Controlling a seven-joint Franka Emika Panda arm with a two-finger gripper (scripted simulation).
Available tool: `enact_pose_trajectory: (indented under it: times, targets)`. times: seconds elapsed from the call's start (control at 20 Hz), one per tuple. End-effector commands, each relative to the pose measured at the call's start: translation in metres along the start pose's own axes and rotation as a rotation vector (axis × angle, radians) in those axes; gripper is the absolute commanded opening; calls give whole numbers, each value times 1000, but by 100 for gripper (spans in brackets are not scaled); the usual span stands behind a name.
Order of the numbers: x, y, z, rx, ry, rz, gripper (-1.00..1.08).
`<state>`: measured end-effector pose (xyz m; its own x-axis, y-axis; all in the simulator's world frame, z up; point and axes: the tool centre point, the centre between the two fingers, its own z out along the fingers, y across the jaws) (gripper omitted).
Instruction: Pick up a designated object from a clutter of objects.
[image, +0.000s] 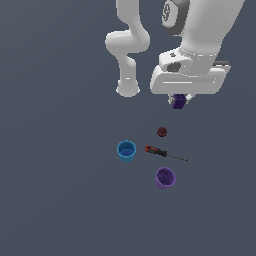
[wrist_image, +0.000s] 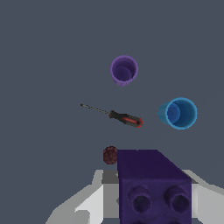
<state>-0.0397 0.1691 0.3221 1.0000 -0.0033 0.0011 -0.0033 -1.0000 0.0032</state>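
The gripper (image: 179, 101) is clamped on the dark purple block (image: 179, 102), with 1 finger on each side of it. In the wrist view the block (wrist_image: 154, 186) fills the space between the 2 pale fingers (wrist_image: 94, 199), and its round knobs face the camera. In the exterior view it appears to hang clear of the table (image: 60, 190), though that view alone does not settle how high. Judging by this, the grasp is made and the block is up out of the clutter, so what is left of the task is mostly keeping the hold secure. The flat sides suit such a squeeze, and the knobs sit on a face the fingers do not press.

The rest lies on the table, all placed here from the screwdriver (image: 164, 153), which has a red handle and a thin shaft. The dark red lump (image: 161, 132) sits near its handle, on the side toward the gripper. The blue cup (image: 126, 150) stands upright just beyond the handle end, toward the exterior view's left. The purple cup (image: 165, 177) stands upright near the shaft, on the side away from the gripper. None of the 4 touches another.

Nothing stands in the way: the 4 things all lie apart from the block, and only the lump is near.
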Motion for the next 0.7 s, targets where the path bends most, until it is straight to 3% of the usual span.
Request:
enact_pose_trajectory:
  times: [0.0, 0.3, 0.65]
  targets:
    - [-6, -20, -18, 0, -1, 1, -100]
    - [-14, -54, -47, 2, -1, 1, -100]
    - [-16, -67, -58, 3, -1, 1, -100]
